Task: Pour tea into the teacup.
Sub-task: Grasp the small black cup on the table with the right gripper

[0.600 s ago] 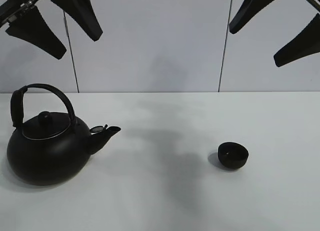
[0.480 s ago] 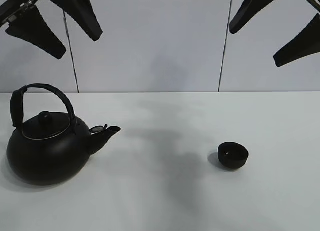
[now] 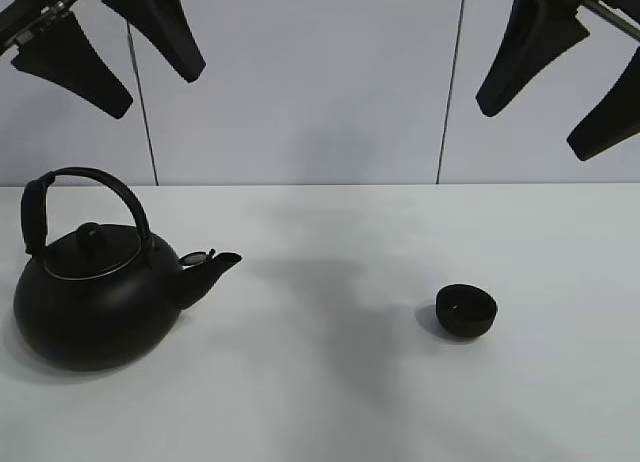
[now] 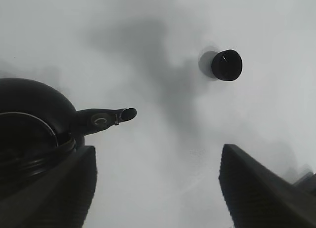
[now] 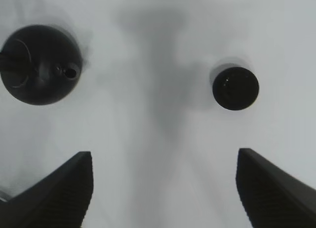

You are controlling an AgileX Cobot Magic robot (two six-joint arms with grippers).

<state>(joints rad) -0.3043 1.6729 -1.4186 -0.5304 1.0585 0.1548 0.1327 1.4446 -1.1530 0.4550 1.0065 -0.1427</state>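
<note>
Over counter [image 3: 320, 412] — pre-grasp; kettle [image 3: 95, 302], cup [image 3: 466, 311] apart.
Left tool [image 3: 157, 94], right tool [image 3: 532, 132] spread aloft — next, grasp cup.

the left pincer [image 3: 157, 90] and the right pincer [image 3: 533, 130] each have two matte black fingers [image 3: 70, 62]: flat wedges, broad at the base, narrowing to blunt slanted tips. a thin pale metal bar [image 3: 52, 6] crosses the left pair's base. the wrist views show smooth, straight-edged slabs.

Matte black teacup [image 3: 466, 311]; satin-black kettle [image 3: 95, 287]; smooth white table [image 3: 330, 382].
</note>
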